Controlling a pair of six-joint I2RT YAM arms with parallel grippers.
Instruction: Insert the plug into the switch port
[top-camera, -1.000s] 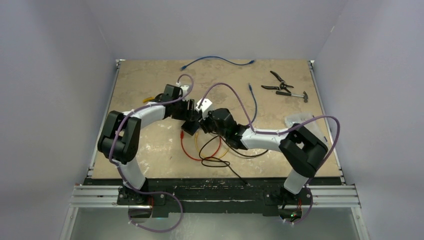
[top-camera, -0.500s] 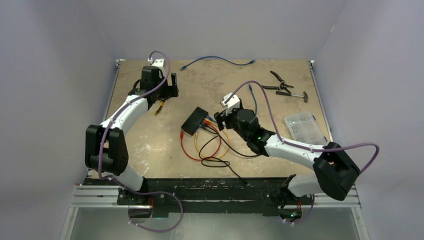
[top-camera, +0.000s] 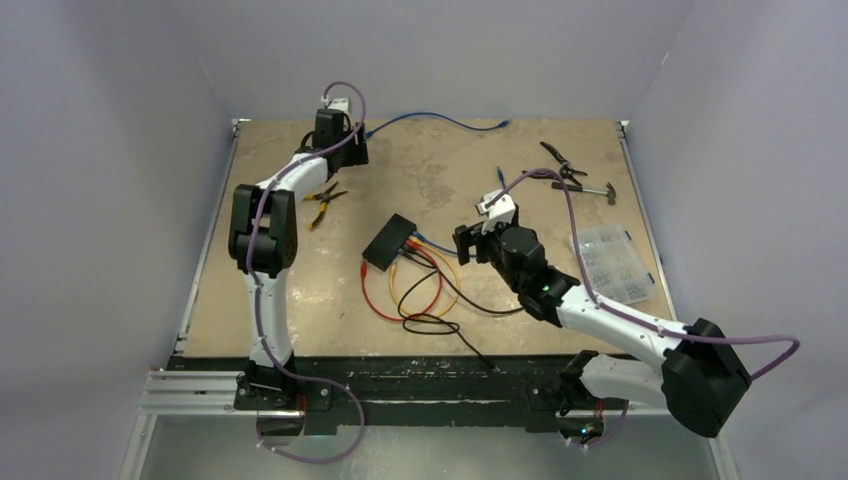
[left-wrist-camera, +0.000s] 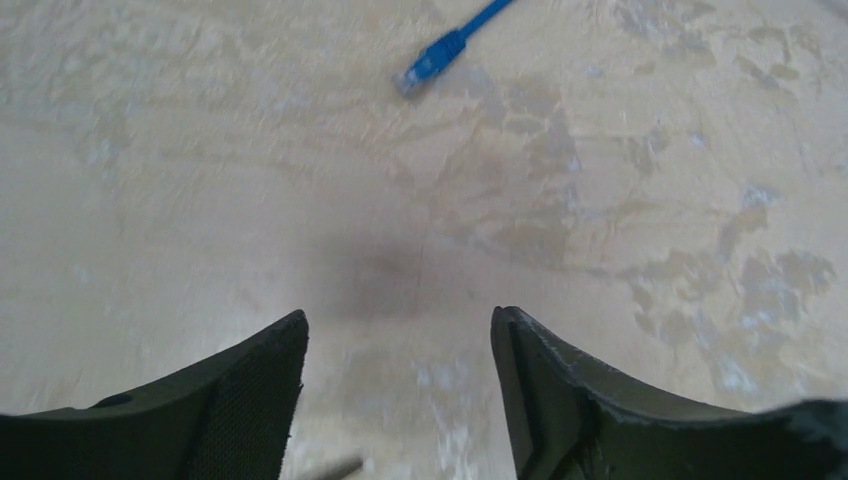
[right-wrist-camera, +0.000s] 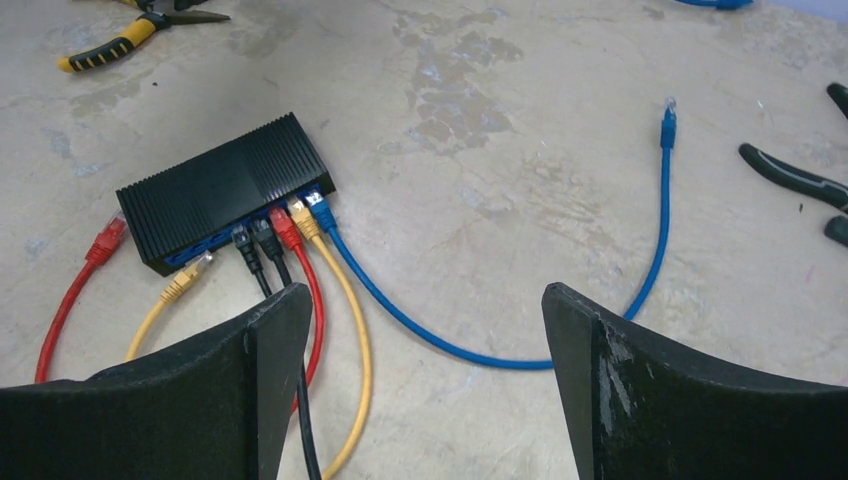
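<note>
White arm links (top-camera: 610, 325), black joints (top-camera: 262, 235); purple cables (top-camera: 364, 425) looped alongside.

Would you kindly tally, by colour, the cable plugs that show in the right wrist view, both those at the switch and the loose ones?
Red plugs: 2
Yellow plugs: 2
Black plugs: 2
Blue plugs: 2
Total: 8

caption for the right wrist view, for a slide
Open right pincer facing the switch, several cables plugged in, one blue plug lying loose beyond
</note>
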